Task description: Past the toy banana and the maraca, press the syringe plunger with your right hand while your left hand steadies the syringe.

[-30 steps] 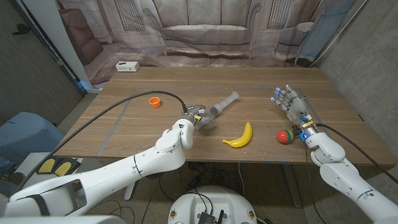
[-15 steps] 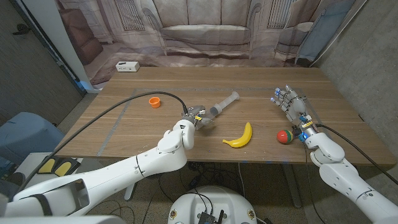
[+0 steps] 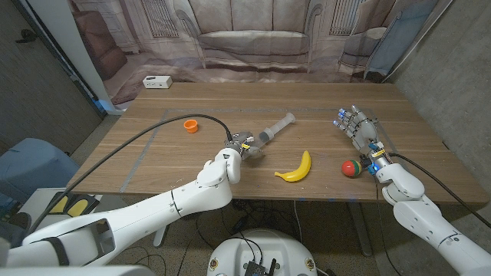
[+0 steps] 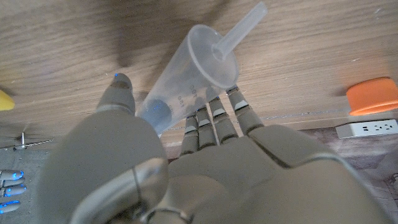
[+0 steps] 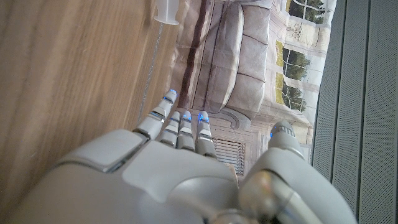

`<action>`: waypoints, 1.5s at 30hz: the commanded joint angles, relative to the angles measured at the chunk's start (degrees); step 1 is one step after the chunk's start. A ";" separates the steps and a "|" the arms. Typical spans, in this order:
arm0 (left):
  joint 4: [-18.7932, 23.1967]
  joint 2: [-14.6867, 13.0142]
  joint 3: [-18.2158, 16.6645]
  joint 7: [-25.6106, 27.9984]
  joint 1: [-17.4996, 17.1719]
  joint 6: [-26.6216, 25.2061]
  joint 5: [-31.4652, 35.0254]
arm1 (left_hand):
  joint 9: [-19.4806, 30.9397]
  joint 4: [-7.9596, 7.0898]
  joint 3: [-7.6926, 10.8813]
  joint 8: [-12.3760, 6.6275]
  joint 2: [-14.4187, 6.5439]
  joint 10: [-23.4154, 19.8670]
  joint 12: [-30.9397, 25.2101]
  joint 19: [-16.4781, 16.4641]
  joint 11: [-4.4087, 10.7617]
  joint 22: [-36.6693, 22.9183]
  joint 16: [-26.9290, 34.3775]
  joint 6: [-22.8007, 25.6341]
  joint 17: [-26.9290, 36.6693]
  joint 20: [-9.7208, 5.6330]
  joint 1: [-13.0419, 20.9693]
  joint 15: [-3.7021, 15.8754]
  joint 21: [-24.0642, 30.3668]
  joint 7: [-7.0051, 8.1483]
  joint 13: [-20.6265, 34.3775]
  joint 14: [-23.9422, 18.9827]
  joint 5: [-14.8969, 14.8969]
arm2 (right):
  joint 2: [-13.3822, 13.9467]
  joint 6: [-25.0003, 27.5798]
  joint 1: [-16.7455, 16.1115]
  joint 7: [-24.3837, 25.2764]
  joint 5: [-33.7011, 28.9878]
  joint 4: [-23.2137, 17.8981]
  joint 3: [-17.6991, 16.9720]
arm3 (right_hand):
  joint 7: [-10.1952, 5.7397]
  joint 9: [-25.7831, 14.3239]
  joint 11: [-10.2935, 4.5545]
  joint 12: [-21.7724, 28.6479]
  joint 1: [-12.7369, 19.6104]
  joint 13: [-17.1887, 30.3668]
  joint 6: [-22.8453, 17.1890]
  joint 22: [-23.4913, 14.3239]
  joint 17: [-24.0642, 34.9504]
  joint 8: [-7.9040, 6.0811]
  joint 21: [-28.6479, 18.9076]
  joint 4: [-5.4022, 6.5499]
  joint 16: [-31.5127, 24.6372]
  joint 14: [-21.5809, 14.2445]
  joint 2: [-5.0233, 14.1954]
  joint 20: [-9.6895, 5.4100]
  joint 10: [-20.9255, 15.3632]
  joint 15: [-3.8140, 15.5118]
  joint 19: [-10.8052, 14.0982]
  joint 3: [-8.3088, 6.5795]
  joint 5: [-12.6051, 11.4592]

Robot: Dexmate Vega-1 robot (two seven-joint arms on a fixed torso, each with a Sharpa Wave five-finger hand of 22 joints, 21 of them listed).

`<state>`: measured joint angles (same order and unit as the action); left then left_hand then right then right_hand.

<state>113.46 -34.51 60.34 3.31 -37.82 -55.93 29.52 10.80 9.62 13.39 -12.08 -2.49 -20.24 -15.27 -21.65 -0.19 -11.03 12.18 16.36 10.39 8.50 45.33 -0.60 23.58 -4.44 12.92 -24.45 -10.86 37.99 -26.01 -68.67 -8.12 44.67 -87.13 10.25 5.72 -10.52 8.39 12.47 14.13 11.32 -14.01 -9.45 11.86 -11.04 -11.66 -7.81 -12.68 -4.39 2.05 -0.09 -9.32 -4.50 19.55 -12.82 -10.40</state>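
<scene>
Head view: the left hand (image 3: 244,146) is part open around the syringe (image 3: 274,130) barrel, and the plunger (image 3: 288,119) lies free. The right hand (image 3: 357,127) stands open beyond the maraca (image 3: 351,168), holding nothing.

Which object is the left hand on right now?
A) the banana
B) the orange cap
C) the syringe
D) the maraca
C: the left hand has its fingers around the barrel of the syringe, while the banana lies apart on the table.

syringe (image 4: 186,74): clear plastic | table (image 3: 153,153): matt wood | banana (image 3: 296,168): glossy
</scene>
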 commanded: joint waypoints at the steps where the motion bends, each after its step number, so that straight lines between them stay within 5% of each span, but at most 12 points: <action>1: -2.21 1.68 -0.46 1.89 -0.32 0.39 -1.84 | 0.16 0.80 2.41 -0.57 -0.61 -2.34 -0.69 -4.10 0.68 -0.16 0.79 2.45 -0.09 -0.66 4.88 1.20 1.39 -0.15 0.43 -3.32 -0.44 | -0.11 0.02 -0.08 0.14 0.16 -0.08 -0.10 | -0.06 -0.31 0.05 -0.27 0.39 0.15 -0.55 -0.33 0.27 -0.25 0.17 0.21 0.02 -0.53 0.09 -0.02 -0.37 -0.10 0.57 0.01 -0.19; 14: -2.18 2.16 -1.30 2.89 -0.12 -0.39 -4.46 | 0.38 0.92 7.21 -1.13 -2.76 -7.41 -2.15 -12.92 1.46 -0.17 2.05 7.12 0.29 -0.70 16.49 2.33 4.89 -0.99 1.51 -9.96 -1.91 | -0.92 -0.59 0.36 -0.55 0.94 0.69 -0.13 | -0.01 -0.31 0.04 -0.24 0.28 0.16 -0.63 -0.33 0.30 -0.27 0.20 0.26 0.03 -0.66 0.02 0.14 -0.56 -0.08 0.67 0.09 -0.16; 27: -1.30 1.65 -2.21 -0.07 2.07 -1.89 -9.86 | 0.60 0.76 11.08 -2.31 -3.51 -14.29 -4.19 -20.87 -0.95 -0.07 2.87 13.68 0.26 -3.50 22.14 2.36 8.83 -3.49 2.75 -17.86 -3.18 | -1.56 -0.89 0.74 -1.21 1.51 1.20 0.05 | -0.07 -0.31 0.01 -0.23 0.26 0.18 -0.81 -0.34 0.32 -0.31 0.21 0.27 0.02 -0.90 -0.02 0.21 -0.72 -0.16 0.84 0.13 -0.16; 33: -0.61 1.41 -3.48 0.92 2.13 -2.11 -12.49 | 0.70 1.22 13.28 -2.24 -4.21 -15.51 -4.38 -22.43 -2.16 -0.01 2.75 14.78 0.40 -4.38 25.54 2.51 9.94 -4.46 3.21 -19.30 -3.80 | -1.72 -0.90 0.68 -1.19 1.71 1.15 0.02 | -0.05 -0.31 -0.02 -0.24 0.21 0.18 -0.87 -0.34 0.33 -0.32 0.23 0.30 0.02 -0.98 -0.03 0.28 -0.75 -0.15 0.86 0.16 -0.15; 45: 0.41 0.77 -5.28 4.98 1.76 -1.93 -15.31 | 0.76 0.81 14.13 -2.23 -4.24 -15.85 -4.32 -22.84 -2.54 0.02 2.63 15.55 0.50 -4.80 26.43 2.53 10.47 -4.60 3.54 -20.09 -4.02 | -1.69 -1.09 0.71 -1.06 1.39 0.96 -0.01 | -0.06 -0.31 0.09 -0.24 0.24 0.20 -0.82 -0.34 0.34 -0.28 0.27 0.31 0.09 -0.99 0.03 0.33 -0.87 -0.16 0.92 0.14 -0.17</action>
<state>112.91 -33.19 56.77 5.32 -35.92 -57.92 16.88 11.36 10.74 26.60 -13.97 -3.39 -35.54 -19.29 -36.01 -2.64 -10.82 14.69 31.25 10.82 0.40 67.52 -0.40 33.73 -8.91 16.13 -41.77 -14.43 36.41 -27.02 -68.02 -9.30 46.09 -86.00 10.24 5.73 -10.52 8.61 12.47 14.13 11.32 -14.64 -9.45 12.11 -11.04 -11.44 -7.57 -12.69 -4.81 2.05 0.22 -9.52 -4.70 19.86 -12.58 -10.40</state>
